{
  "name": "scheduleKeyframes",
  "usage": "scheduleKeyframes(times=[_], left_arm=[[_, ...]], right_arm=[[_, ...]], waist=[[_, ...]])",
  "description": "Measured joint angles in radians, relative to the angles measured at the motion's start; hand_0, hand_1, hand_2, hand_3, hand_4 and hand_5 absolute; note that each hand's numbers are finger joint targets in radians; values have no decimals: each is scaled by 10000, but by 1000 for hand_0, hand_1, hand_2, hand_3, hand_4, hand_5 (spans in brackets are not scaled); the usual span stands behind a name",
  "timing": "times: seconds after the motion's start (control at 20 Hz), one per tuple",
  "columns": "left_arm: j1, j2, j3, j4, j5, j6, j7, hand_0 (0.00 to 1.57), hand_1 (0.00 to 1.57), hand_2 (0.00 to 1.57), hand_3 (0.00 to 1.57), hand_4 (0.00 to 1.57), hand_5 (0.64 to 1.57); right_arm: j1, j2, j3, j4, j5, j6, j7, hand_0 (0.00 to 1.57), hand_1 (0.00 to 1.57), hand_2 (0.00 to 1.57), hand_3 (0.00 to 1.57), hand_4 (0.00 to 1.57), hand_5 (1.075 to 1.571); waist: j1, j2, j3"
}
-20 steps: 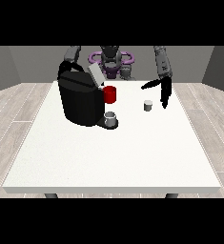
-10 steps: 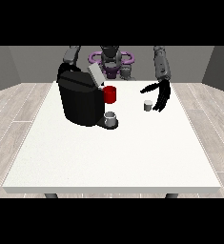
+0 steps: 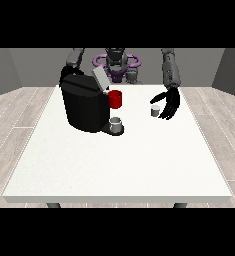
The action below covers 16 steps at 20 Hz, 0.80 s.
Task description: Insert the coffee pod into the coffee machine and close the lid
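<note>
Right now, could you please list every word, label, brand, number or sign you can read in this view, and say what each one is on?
None: no readable text shows anywhere in the front view.
Coffee machine: plain black body, raised grey lid, red part at the front, no lettering visible.
Coffee pod: plain grey, no marking visible.
Cup under the machine's spout: no marking visible.
White table: unmarked.
</note>
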State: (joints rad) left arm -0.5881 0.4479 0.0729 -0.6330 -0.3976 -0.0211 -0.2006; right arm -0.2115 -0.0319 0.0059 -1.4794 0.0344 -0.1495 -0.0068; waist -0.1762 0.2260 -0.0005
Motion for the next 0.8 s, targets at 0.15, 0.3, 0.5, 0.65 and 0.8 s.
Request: scheduleKeyframes(times=[0.15,0.3,0.5,0.65,0.8], left_arm=[[-101,-102,-118,163,-393,543,-222,719,719,851,619,151,1571],[-346,-261,-93,308,-618,1069,-286,775,775,917,692,351,1571],[-517,-182,86,613,-790,1625,-714,920,920,1042,829,361,1571],[-555,-229,-49,760,-1130,1964,-780,930,930,1040,820,281,1571],[-688,-166,-253,943,-1472,1918,-702,1028,1028,1112,890,287,1571]], right_arm=[[-26,52,18,46,38,-39,-53,0,0,0,0,524,1571],[-103,136,11,125,34,-152,-155,0,0,0,0,500,1571],[-102,109,-127,-24,-189,-21,-327,0,0,0,0,510,1571],[-61,50,-252,19,-386,131,-324,0,0,0,0,487,1571],[-95,160,-149,28,-326,-73,-177,0,0,0,0,414,1571]], waist=[[13,66,8],[-7,139,6],[-112,312,22],[-129,251,27],[-91,190,27]])
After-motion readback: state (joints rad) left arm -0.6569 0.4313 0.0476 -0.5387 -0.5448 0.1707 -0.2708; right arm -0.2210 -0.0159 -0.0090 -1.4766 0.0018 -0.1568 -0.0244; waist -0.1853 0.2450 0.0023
